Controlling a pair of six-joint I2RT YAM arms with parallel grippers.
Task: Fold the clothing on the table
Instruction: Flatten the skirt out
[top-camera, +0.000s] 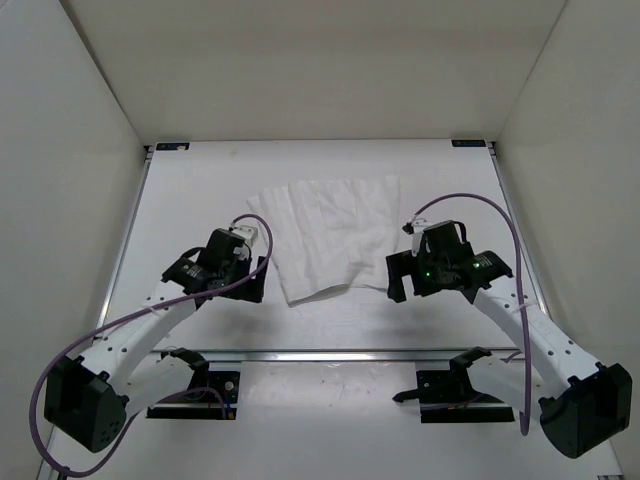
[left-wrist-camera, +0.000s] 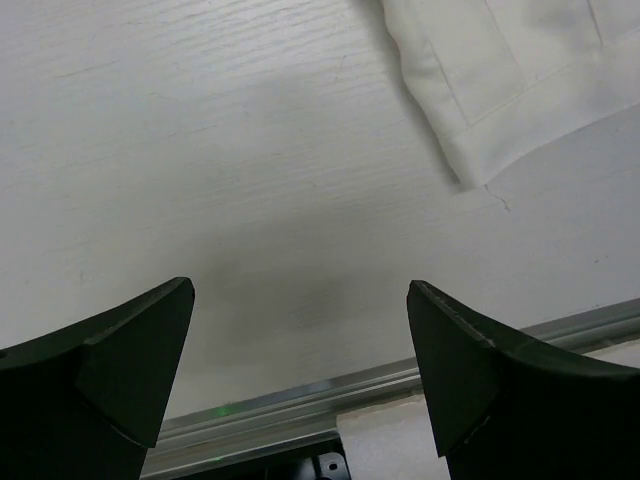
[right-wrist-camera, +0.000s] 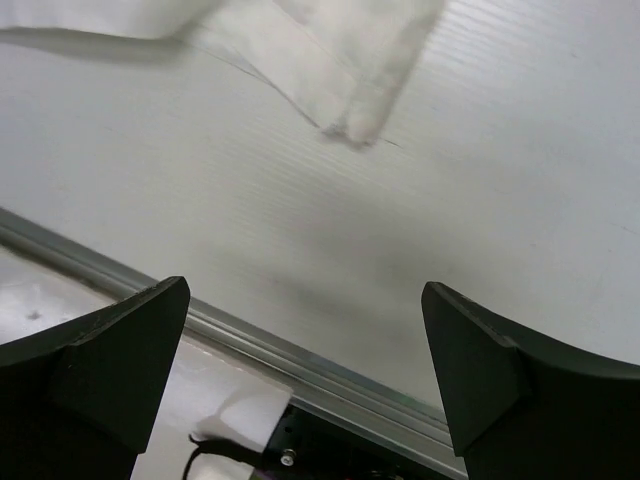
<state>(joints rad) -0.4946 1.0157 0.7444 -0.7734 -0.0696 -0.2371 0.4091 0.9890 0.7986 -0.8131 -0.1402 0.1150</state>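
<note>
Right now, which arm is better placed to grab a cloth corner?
Right, probably: the open right gripper has a corner of the clothing nearly dead ahead. The left gripper, also open, has its corner off to one side.

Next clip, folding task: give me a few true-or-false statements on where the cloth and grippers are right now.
1. The left gripper is open and empty. True.
2. The right gripper grips the clothing. False: it is open, over bare table.
3. The clothing lies on the table between the two grippers. True.
4. The clothing hangs over the near rail. False: it ends short of the rail.
</note>
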